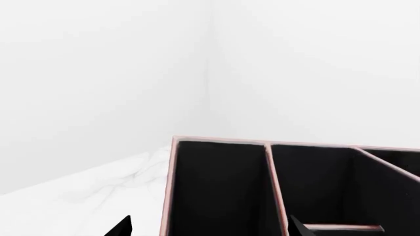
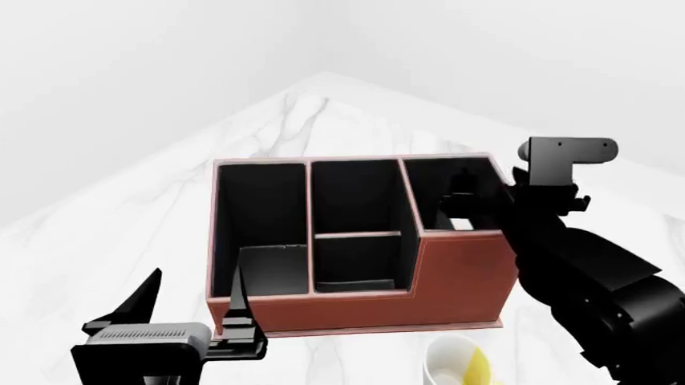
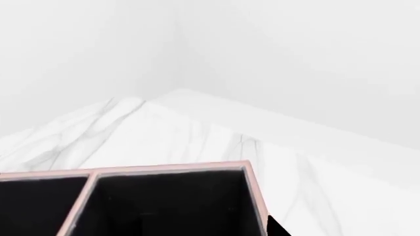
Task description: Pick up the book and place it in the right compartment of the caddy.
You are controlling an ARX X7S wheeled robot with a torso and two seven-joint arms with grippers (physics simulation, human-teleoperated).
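Observation:
The red-brown caddy [image 2: 364, 309] stands mid-table with its black interior open upward. My right gripper [image 2: 463, 200] reaches down into the right compartment [image 2: 428, 188], behind its tall front wall. A pale strip just below the fingers looks like the page edge of the book [image 2: 455, 223]; the rest of the book is hidden by the wall and the arm, and the gripper looks open. In the right wrist view one fingertip [image 3: 278, 230] shows beside the caddy's rim [image 3: 164, 168]. My left gripper [image 2: 192, 282] is open and empty in front of the caddy's low-fronted left end [image 1: 172, 187].
A white-and-yellow mug [image 2: 455, 365] stands on the marble table [image 2: 128, 216] just in front of the caddy's right end, below my right arm. The table narrows to a corner behind the caddy, with white walls beyond.

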